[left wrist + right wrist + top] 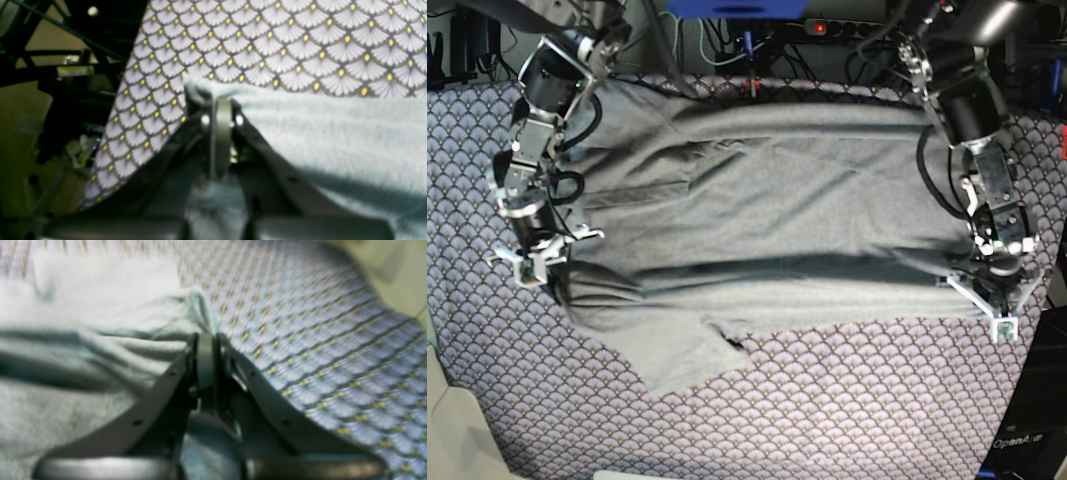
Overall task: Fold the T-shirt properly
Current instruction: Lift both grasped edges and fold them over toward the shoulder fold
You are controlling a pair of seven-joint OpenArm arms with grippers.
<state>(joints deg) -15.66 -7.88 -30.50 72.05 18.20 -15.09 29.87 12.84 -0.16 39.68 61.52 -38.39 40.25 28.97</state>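
Both end effectors, left (983, 283) and right (555, 262), clamp T-shirt (767, 200) side edges; bare tablecloth (847, 400) below.

- Left end effector (222, 100): jaws closed, pinching a T-shirt (333, 133) edge; arm extended low.
- Right end effector (206, 335): jaws closed, pinching the opposite edge; arm extended low.

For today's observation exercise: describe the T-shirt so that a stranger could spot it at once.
Find the purple scallop-patterned tablecloth covering the table. Spread across its middle, between the two arms, lies the T-shirt: plain grey and printless, unlike the patterned cloth beneath.
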